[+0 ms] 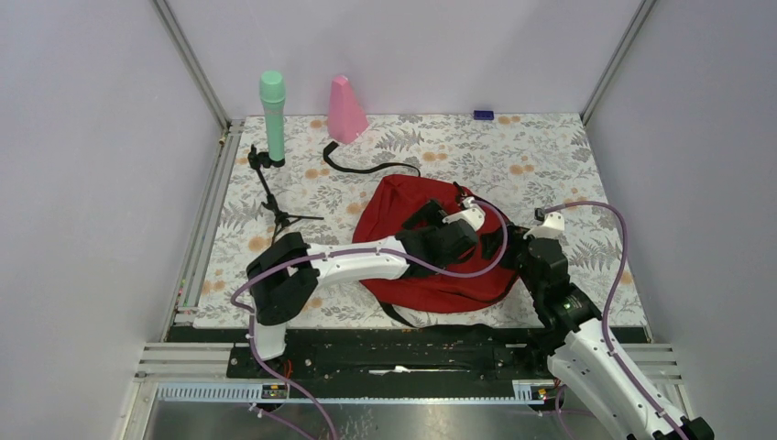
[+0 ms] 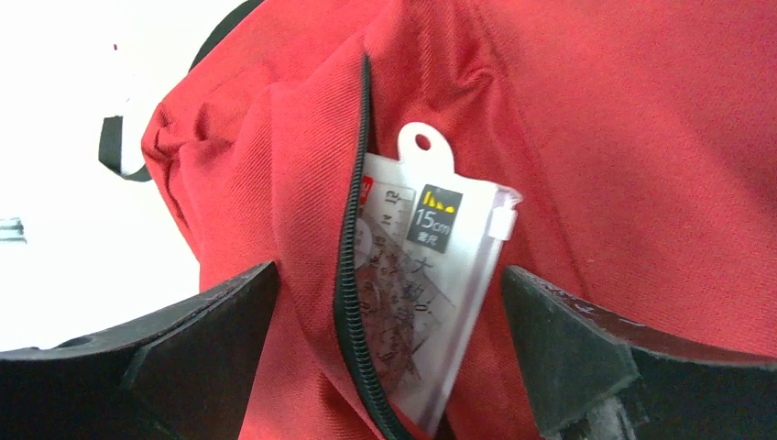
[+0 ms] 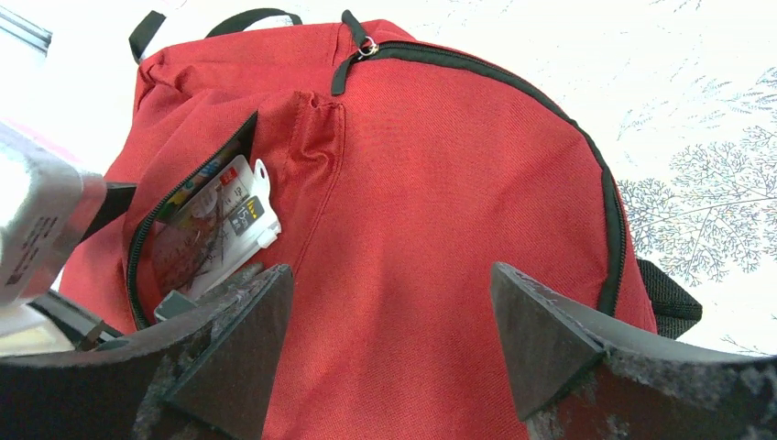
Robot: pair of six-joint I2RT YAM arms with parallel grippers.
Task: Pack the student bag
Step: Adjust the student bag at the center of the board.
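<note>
The left arm (image 1: 353, 261) and right arm (image 1: 596, 367) have smooth white shells joined by chunky black blocks, and a thin purple cable (image 1: 458, 272) runs along each. A small green light (image 1: 567, 303) glows on the right arm's black block. The fingers (image 3: 229, 357) are black wedges, scuffed grey along their edges.

The left arm (image 1: 353, 261) stretches low to the right, the left gripper (image 2: 389, 302) spread wide and holding nothing. The right arm (image 1: 586, 348) reaches forward and leftward, the right gripper (image 3: 392, 293) likewise wide apart and empty.
</note>
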